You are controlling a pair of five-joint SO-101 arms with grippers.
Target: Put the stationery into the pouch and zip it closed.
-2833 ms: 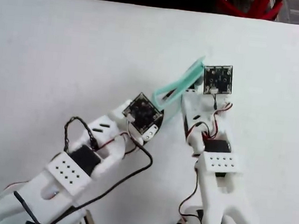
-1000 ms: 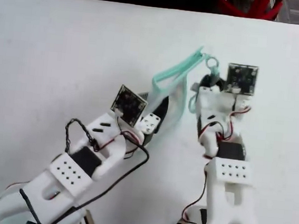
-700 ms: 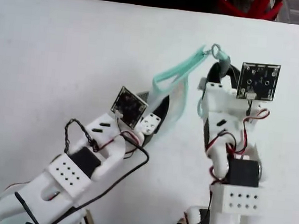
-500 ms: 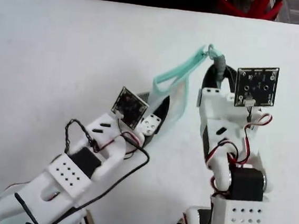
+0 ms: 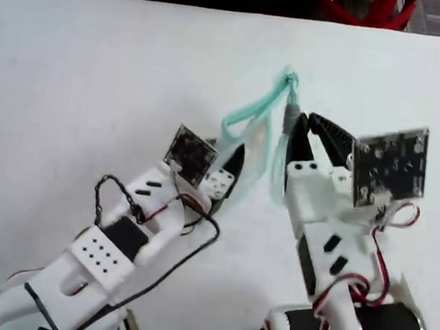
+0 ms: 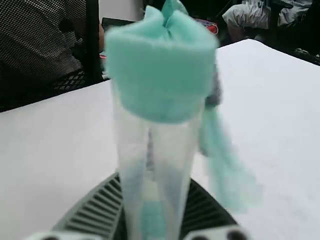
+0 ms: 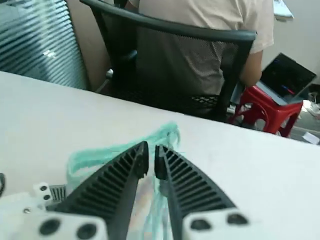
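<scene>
A clear pouch (image 5: 258,133) with teal trim stands up off the white table (image 5: 97,67). My left gripper (image 5: 231,174) is shut on its lower end. In the left wrist view the pouch (image 6: 155,145) rises from between the jaws, and faint shapes show through its clear wall. My right gripper (image 5: 296,124) sits just right of the pouch's upper end. Its black fingers meet on nothing, just right of the grey zipper pull (image 5: 291,116), which hangs from the teal top. In the right wrist view the fingertips (image 7: 145,152) are almost touching, with the teal pouch (image 7: 100,155) behind them.
The left arm's black cable (image 5: 187,263) loops over the table near the front. Beyond the table's far edge stand a black mesh chair (image 7: 175,55) and a red stool (image 7: 265,107). Bare table stretches left and right of the arms.
The right arm has risen and drawn back toward the near edge, leaving the zipper pull hanging from the pouch's top. The pouch's top swung slightly left. The left arm has kept still over the last second.
</scene>
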